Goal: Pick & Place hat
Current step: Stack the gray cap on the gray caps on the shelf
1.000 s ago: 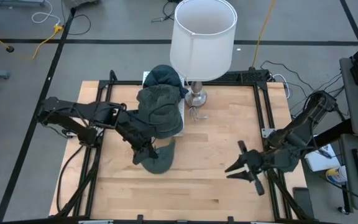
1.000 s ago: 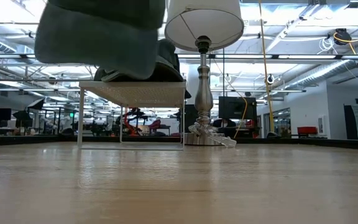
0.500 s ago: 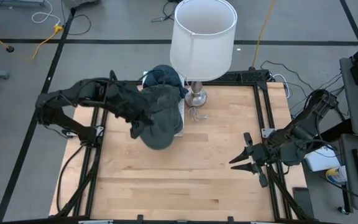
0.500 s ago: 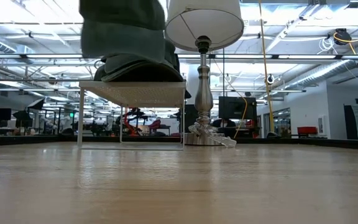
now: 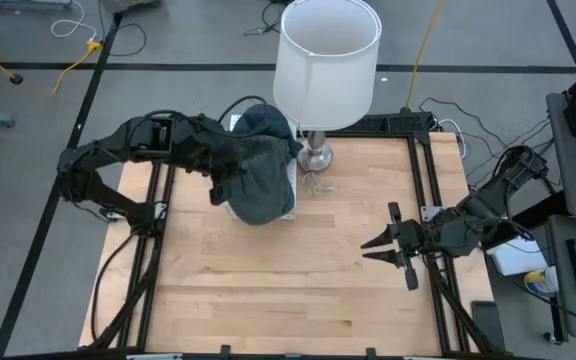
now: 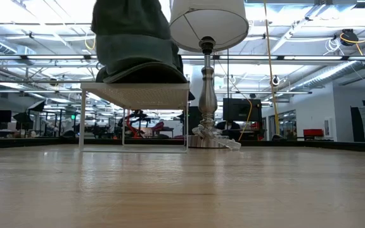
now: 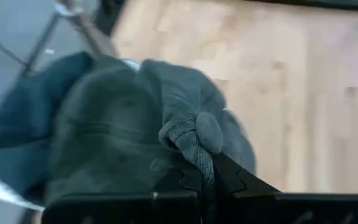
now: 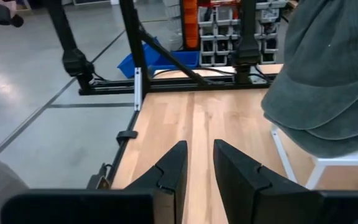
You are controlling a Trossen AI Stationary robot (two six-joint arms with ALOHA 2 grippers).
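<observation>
Since a second ago the left arm has carried the hanging grey hat [image 5: 255, 180] back over the white wire rack [image 6: 135, 88]; the right arm has shifted only slightly at the table's right edge.

Near: bare wooden table [image 5: 298, 280], nothing on its front half.

Mid, right side: right gripper [image 5: 386, 246] waits high over the table near the right edge, fingers apart, holding nothing. Its wrist view shows the two fingers with a clear gap and the hats on the rack ahead.

Mid, left side: left gripper [image 7: 205, 177] clamped on a bunched fold of the grey hat; the wrist view shows cloth pinched between the fingertips. The hat hangs from that pinch above the rack, on or just over a darker hat [image 5: 264, 122] already lying there. In the low view its lower edge sits at or close to the pile; I cannot tell if it bears weight yet.

Far: lamp [image 5: 326, 62] stands just beside the rack at the table's back edge, shade overhanging the rack's corner.

Step in hand, as I judge it: setting the hat down on the rack. To do it well, lower until the cloth slackens, keep the wrist clear of the lamp shade, centre the hat so no part drapes off the rack's front edge, then let go and lift straight up so the fold does not snag.
</observation>
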